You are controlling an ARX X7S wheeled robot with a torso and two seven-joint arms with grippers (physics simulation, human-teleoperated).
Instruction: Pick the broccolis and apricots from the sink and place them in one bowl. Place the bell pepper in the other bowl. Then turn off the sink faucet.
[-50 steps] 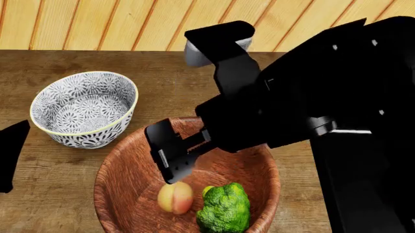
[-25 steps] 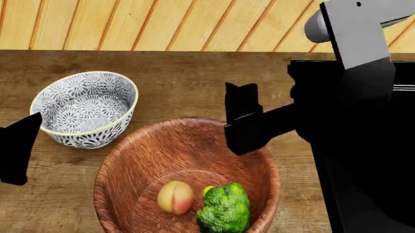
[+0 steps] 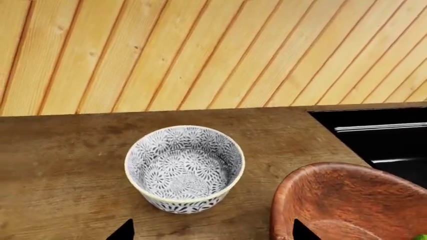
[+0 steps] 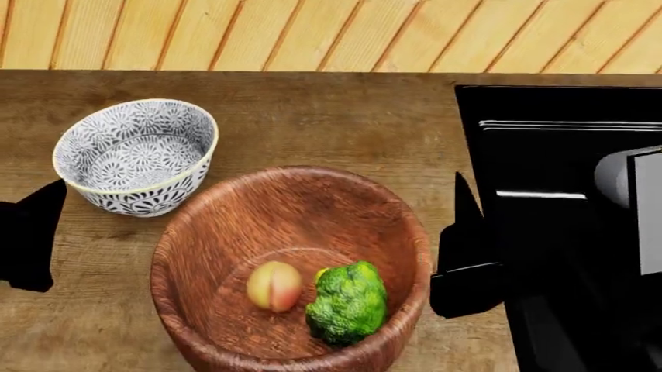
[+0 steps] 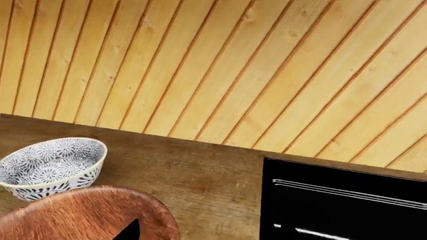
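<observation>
The next pick should come from the sink (image 4: 563, 194) at the bench's (image 4: 310, 116) right edge: lower the right hand (image 4: 466, 267) straight into the basin, clear of the wooden bowl's (image 4: 186, 256) rim, and close only once a piece sits squarely between the fingers. The left hand is open and hangs at the left edge. The wooden bowl, near the front edge, holds one apricot (image 4: 274, 285) and one broccoli (image 4: 346, 301), side by side. The patterned bowl (image 4: 135, 155), toward the back left, is empty. No bell pepper shows.
</observation>
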